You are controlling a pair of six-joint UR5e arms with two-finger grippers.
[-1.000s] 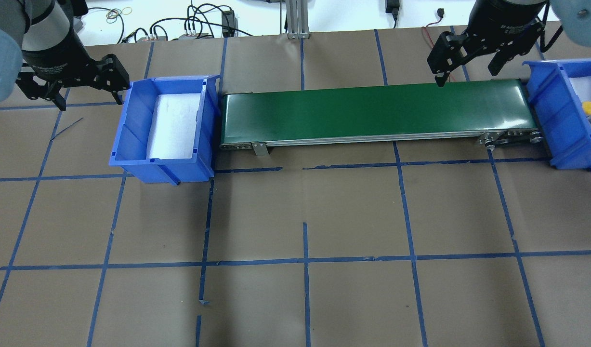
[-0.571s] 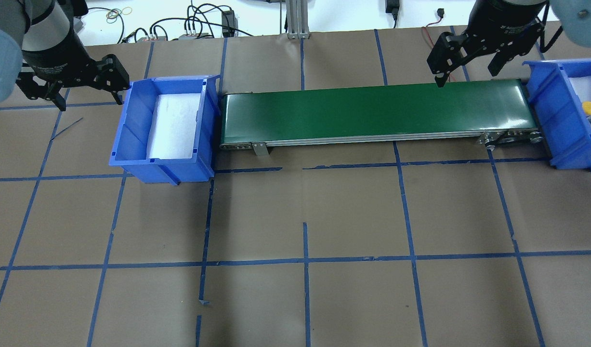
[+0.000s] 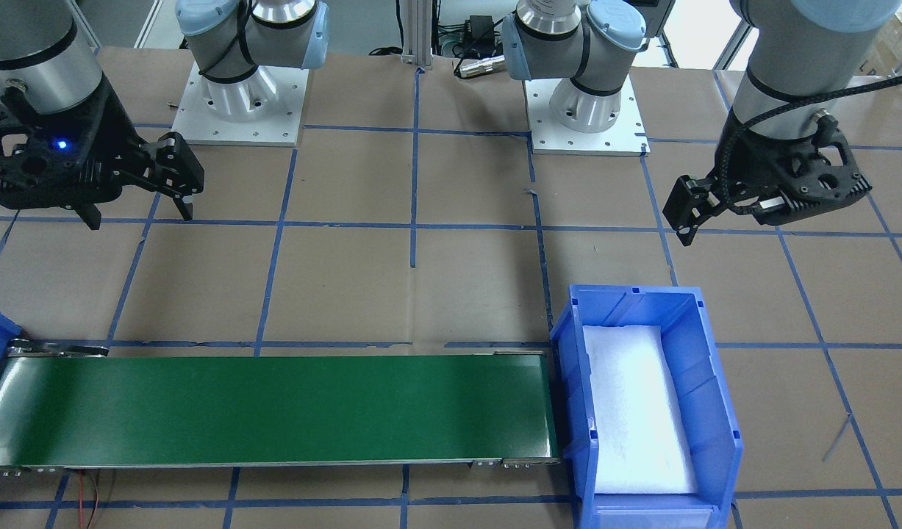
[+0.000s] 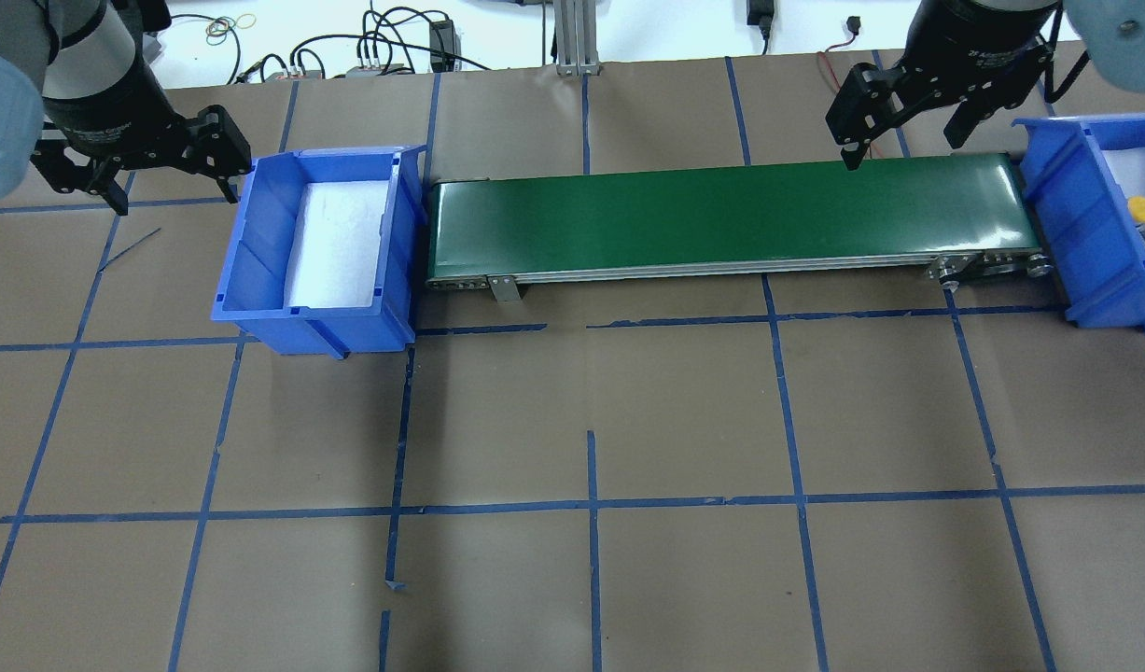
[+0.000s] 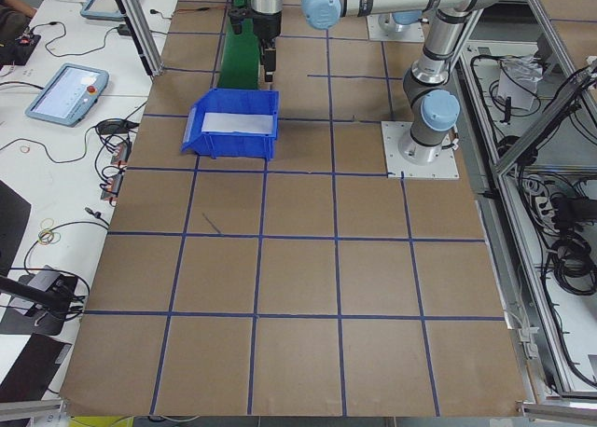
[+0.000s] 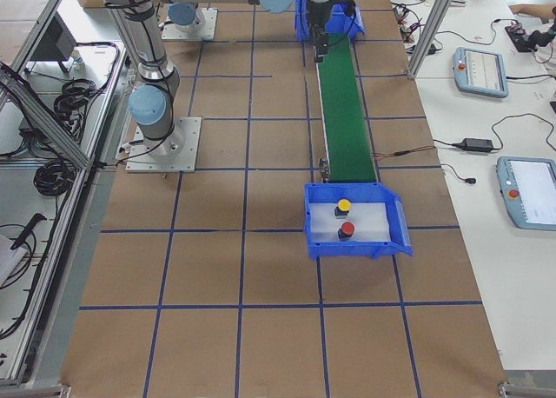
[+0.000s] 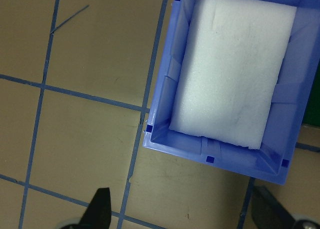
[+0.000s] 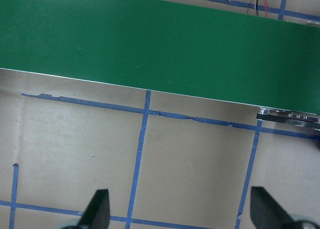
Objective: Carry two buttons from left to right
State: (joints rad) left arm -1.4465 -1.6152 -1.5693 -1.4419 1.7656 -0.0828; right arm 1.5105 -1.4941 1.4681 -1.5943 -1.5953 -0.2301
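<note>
Where binned: red button, yellow button.

Belt top noted bare end to end; an open lane is left above it. The lane is bounded at each end by raised bin walls: left bin just beside the belt's left end, right bin at its right end. Left bin's white pad is open to entry from above. Right bin's floor is partly taken by the yellow button and red button, near each other. Surface on the robot's side of the belt is unobstructed.
</note>
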